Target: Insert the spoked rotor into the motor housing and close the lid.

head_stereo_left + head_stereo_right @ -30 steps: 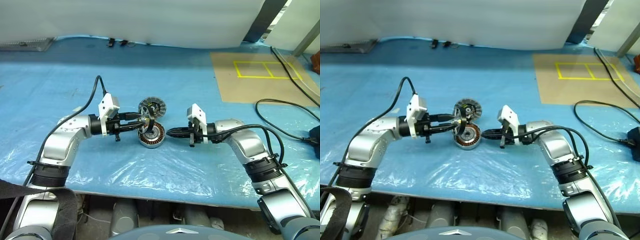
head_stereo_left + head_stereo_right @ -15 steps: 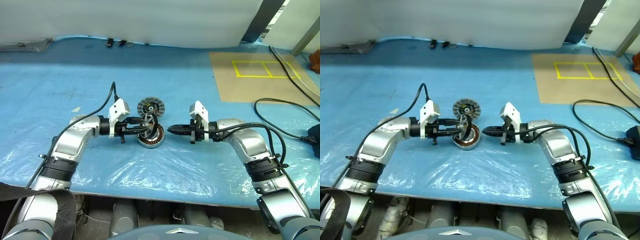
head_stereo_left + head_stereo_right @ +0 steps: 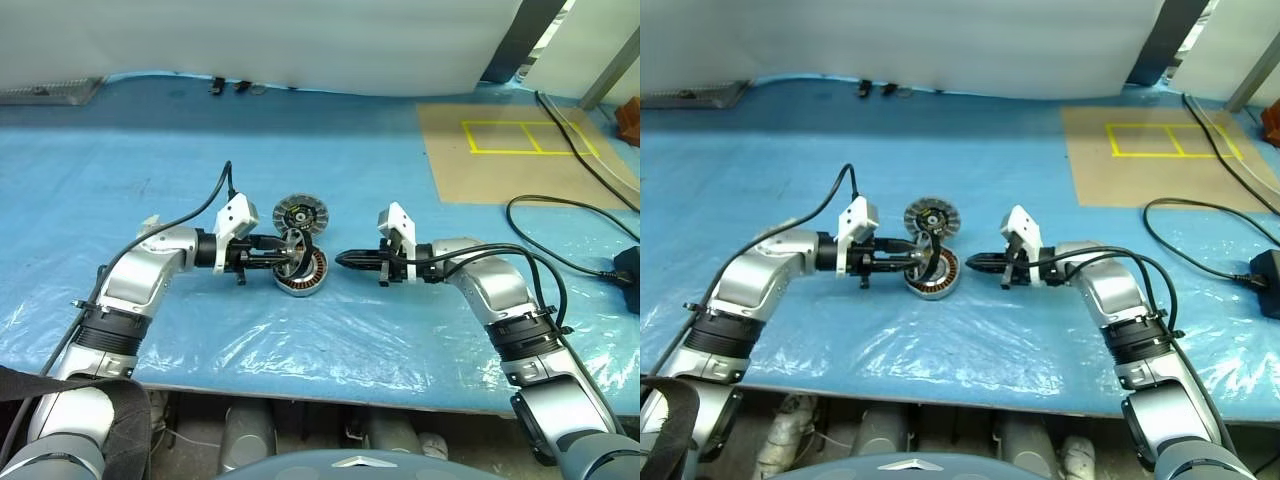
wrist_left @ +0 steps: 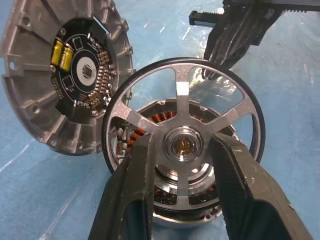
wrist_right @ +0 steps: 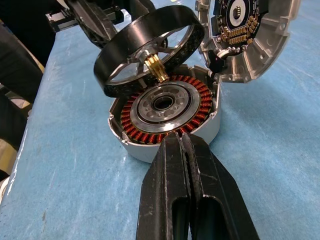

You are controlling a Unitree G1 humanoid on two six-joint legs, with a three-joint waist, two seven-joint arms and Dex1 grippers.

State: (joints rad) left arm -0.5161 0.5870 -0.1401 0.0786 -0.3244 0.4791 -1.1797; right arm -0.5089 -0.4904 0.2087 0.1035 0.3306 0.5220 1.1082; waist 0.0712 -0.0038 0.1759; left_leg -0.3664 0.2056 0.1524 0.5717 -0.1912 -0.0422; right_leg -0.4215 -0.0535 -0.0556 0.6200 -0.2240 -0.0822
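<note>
Behind, the lid (image 3: 299,213) leans against the motor housing (image 3: 303,275).

my left gripper (image 3: 283,254) is clamped on the spoked rotor (image 4: 183,145), which hangs tilted over the motor housing (image 5: 165,112), so the way down into the cup is blocked from above by the rotor itself. at twelve o'clock from the housing the lid (image 3: 301,214) leans against its rim, closing that side. at three o'clock my right gripper (image 3: 343,262) points in, pressed shut, its tips just beside the housing wall, taking up that approach. toward six o'clock the blue sheet (image 3: 330,340) lies bare, room to pass. far off at three o'clock black cables (image 3: 560,215) lie across the sheet.
</note>
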